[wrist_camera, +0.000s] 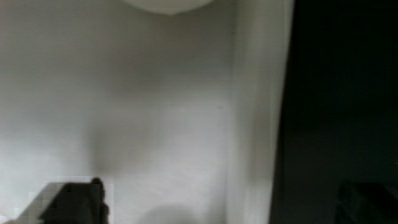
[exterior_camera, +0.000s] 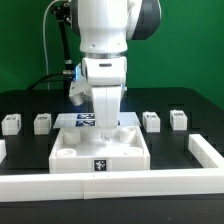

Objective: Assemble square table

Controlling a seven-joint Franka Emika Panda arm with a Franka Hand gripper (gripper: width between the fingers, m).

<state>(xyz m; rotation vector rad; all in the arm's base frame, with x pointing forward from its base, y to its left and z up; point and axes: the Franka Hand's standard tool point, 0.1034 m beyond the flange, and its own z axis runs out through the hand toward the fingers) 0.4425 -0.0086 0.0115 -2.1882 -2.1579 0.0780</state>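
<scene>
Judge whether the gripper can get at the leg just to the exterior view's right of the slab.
Probably yes. The gripper is open and empty, low over the slab. That leg stands alone with nothing above it; the gripper would only need to lift clear of the slab's raised rim.

no readable txt/nos., just b&w coded tags on the square table (exterior_camera: 70,160) edge & marker board (exterior_camera: 80,121).

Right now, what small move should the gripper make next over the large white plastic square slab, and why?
Probably lower and close on the slab: the gripper hangs open right over it, holding nothing, and the short white leg posts stand aside.
</scene>
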